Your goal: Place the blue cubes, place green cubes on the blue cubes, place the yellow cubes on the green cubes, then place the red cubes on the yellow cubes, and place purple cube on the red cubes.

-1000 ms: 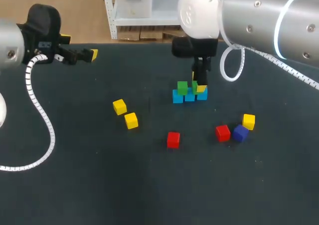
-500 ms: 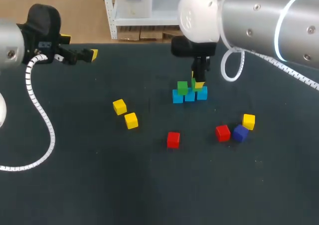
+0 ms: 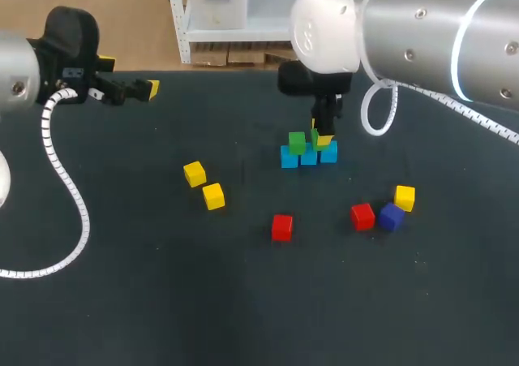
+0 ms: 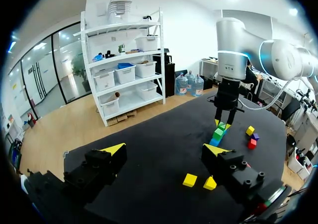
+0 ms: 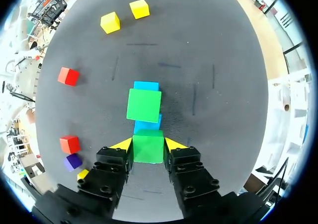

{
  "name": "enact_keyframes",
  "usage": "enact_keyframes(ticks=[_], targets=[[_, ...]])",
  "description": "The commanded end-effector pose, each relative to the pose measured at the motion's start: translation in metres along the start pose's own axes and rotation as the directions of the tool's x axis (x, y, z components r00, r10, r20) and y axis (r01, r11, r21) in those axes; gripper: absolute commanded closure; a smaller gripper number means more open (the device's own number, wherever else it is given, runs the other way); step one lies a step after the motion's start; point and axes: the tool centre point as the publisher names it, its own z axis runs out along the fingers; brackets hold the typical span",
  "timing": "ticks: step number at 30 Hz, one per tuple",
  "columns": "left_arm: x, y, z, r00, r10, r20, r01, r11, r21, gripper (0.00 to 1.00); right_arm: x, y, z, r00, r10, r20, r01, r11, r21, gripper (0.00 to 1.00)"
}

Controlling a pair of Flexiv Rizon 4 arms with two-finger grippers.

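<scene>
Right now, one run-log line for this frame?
right gripper: shut on green cube, over blue cubes | other green cube: on blue cubes | left gripper: open, empty | yellow cubes, red cubes, purple cube: loose

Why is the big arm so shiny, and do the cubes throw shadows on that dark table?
Head view: bright highlights streak the right arm; the lone red cube throws only a faint shadow on the table. Right wrist view: even light, no glare on the held green cube.
</scene>
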Motion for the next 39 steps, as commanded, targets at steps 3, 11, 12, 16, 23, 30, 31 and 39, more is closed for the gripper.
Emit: enact_keyframes(ticks=[3, 11, 12, 16, 23, 30, 31, 39], targets=[[0.0022, 0.0028, -0.0004, 1.0, 0.002, 0.01, -0.002, 1.0, 0.012, 0.0, 0.0011, 0.0037, 0.0001, 1.0, -0.001, 0.004, 0.001, 1.0, 0.003, 0.71], [0.0022, 0.0028, -0.0004, 1.0, 0.002, 0.01, -0.002, 1.0, 0.012, 0.0, 0.0014, 0.0041, -0.001, 1.0, 0.003, 0.008, -0.003, 1.0, 0.003, 0.66], [0.0022, 0.0028, -0.0004, 1.0, 0.002, 0.01, -0.002, 1.0, 0.012, 0.0, 0.0015, 0.0041, -0.001, 1.0, 0.004, 0.009, -0.004, 1.0, 0.002, 0.63], [0.0022, 0.0028, -0.0004, 1.0, 0.002, 0.01, -0.002, 1.0, 0.012, 0.0, 0.0007, 0.0048, -0.0009, 1.0, 0.003, 0.012, -0.003, 1.0, -0.001, 0.63], [0.0022, 0.0028, -0.0004, 1.0, 0.002, 0.01, -0.002, 1.0, 0.012, 0.0, -0.0007, 0.008, -0.0002, 1.0, -0.006, 0.013, 0.006, 1.0, -0.013, 0.63], [0.0022, 0.0028, -0.0004, 1.0, 0.002, 0.01, -0.002, 1.0, 0.012, 0.0, -0.0008, 0.0084, -0.0002, 1.0, -0.008, 0.013, 0.008, 1.0, -0.014, 0.66], [0.0022, 0.0028, -0.0004, 1.0, 0.002, 0.01, -0.002, 1.0, 0.012, 0.0, -0.0008, 0.0084, -0.0003, 1.0, -0.008, 0.014, 0.008, 1.0, -0.014, 0.73], [0.0022, 0.0028, -0.0004, 1.0, 0.002, 0.01, -0.002, 1.0, 0.012, 0.0, -0.0013, 0.0092, 0.0, 1.0, -0.008, 0.014, 0.008, 1.0, -0.018, 0.85]])
